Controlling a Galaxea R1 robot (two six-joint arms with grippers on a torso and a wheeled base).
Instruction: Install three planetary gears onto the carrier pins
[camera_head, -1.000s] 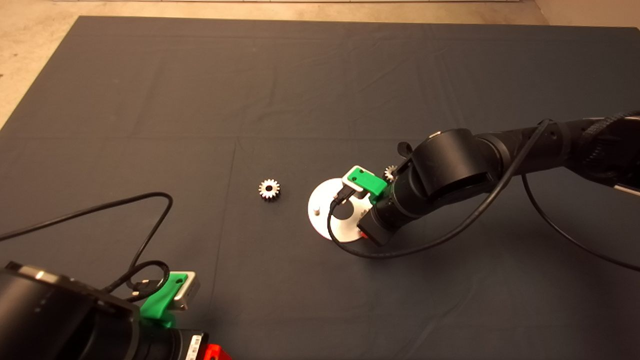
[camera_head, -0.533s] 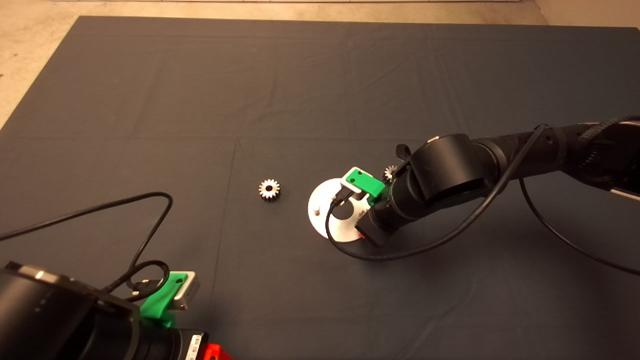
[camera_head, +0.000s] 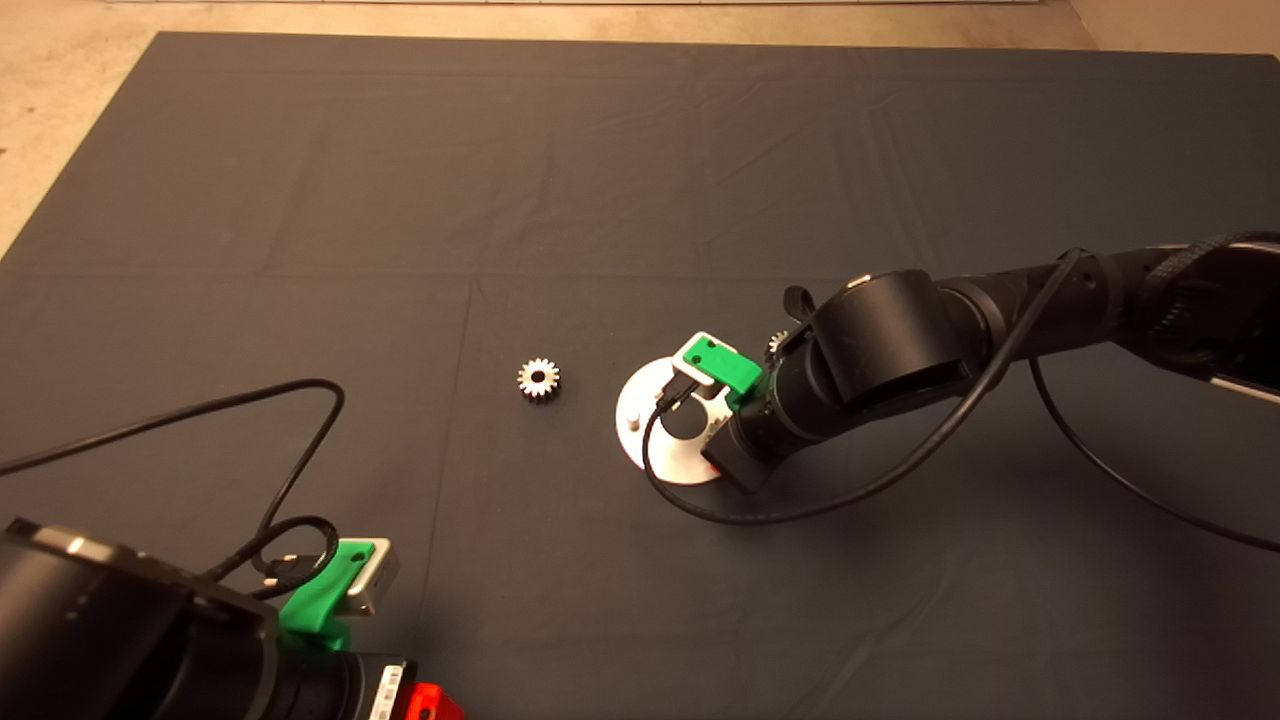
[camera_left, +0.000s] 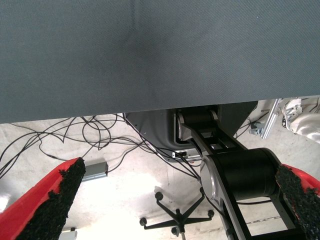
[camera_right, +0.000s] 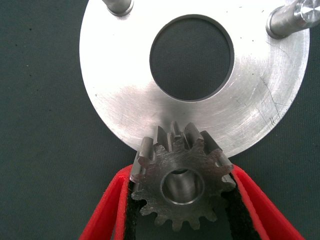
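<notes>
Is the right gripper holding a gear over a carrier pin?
Yes, the right gripper clamps a gear with no pin showing through its bore.

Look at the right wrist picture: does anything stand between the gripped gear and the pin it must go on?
Nothing visible does. The small silvery-grey metal spur gear sits between the right gripper jaws at the rim of the flat shiny round metal disc, with no silvery stud yet showing through its bore. No other object lies between them.

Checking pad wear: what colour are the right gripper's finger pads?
Black pads on red fingers, gripping the gear; clearest in the right wrist view.
</notes>
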